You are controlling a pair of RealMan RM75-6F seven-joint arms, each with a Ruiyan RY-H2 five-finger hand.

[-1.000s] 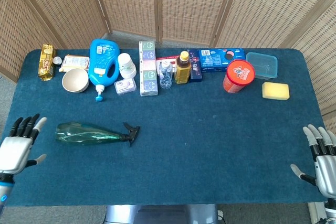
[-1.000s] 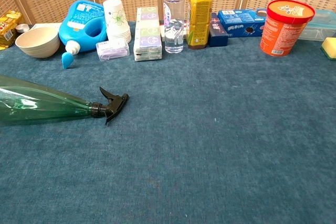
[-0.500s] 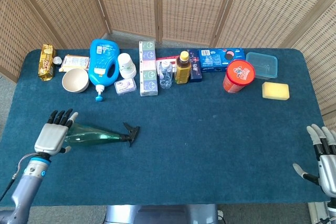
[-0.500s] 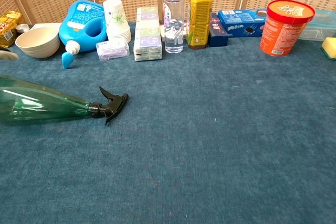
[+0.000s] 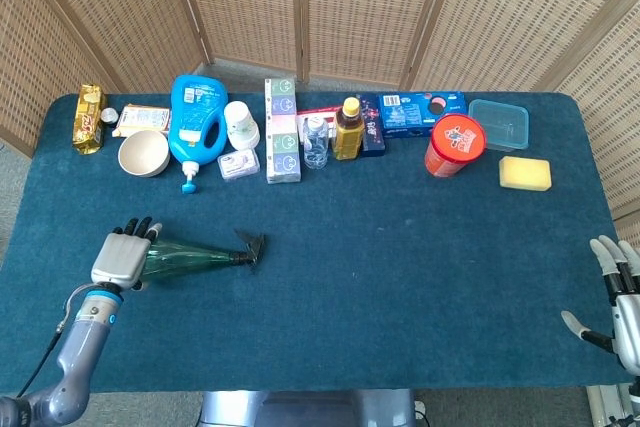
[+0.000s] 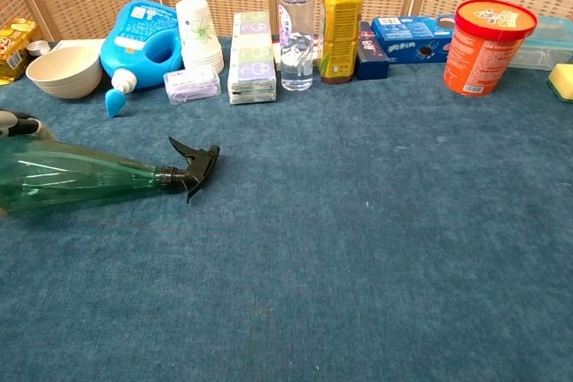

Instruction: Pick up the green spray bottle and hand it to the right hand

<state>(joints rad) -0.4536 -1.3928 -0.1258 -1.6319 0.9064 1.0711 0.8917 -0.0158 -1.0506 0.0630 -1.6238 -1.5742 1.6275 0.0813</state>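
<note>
The green spray bottle (image 5: 195,259) lies on its side on the blue table at the front left, its black trigger head (image 5: 250,245) pointing right. My left hand (image 5: 122,259) lies over the bottle's wide end with its fingers curled across it. The chest view shows the bottle (image 6: 81,181) on the cloth and only a bit of the left hand (image 6: 18,123) at the frame's left edge. My right hand (image 5: 622,305) hovers by the table's front right corner, fingers apart and holding nothing.
Along the back stand a snack pack (image 5: 90,119), a bowl (image 5: 144,153), a blue detergent jug (image 5: 196,119), paper cups (image 5: 241,125), tissue packs (image 5: 282,131), two bottles (image 5: 347,128), cookie boxes (image 5: 422,112), a red tub (image 5: 454,145), a plastic box (image 5: 498,123) and a sponge (image 5: 525,173).
My left hand came in from the table's left edge and settled over the bottle's wide end. The bottle shifted slightly right and rolled, lifting its trigger head. The right hand stayed about where it was.
</note>
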